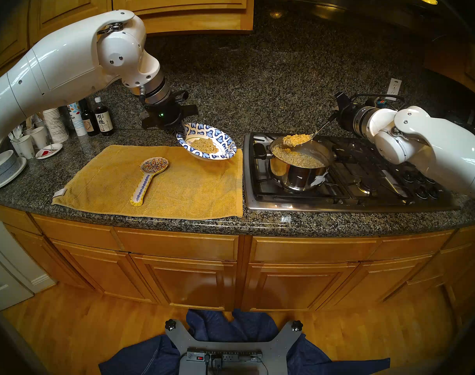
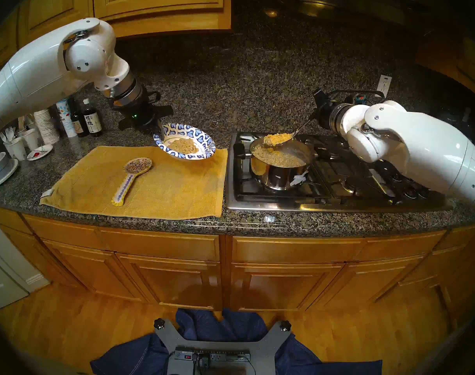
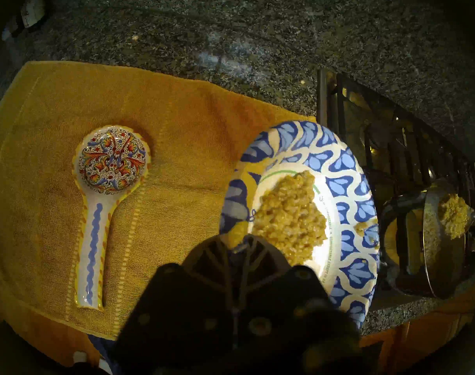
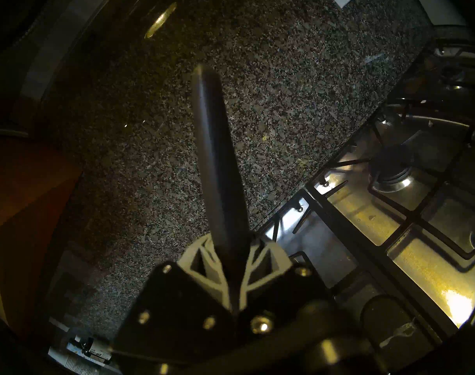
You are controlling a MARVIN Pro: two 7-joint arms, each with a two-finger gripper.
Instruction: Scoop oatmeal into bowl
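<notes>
Two robot hands work at a granite worktop [image 1: 258,117]: the left hand [image 1: 180,130] clamps the rim of the blue-patterned bowl [image 1: 225,144], tilted above a yellow towel [image 1: 176,187] and holding oatmeal [image 1: 202,145]; the right hand [image 1: 336,114] grips a heaped spoon [image 1: 295,139] above the pot [image 1: 298,174] on the stove [image 1: 366,177].
</notes>
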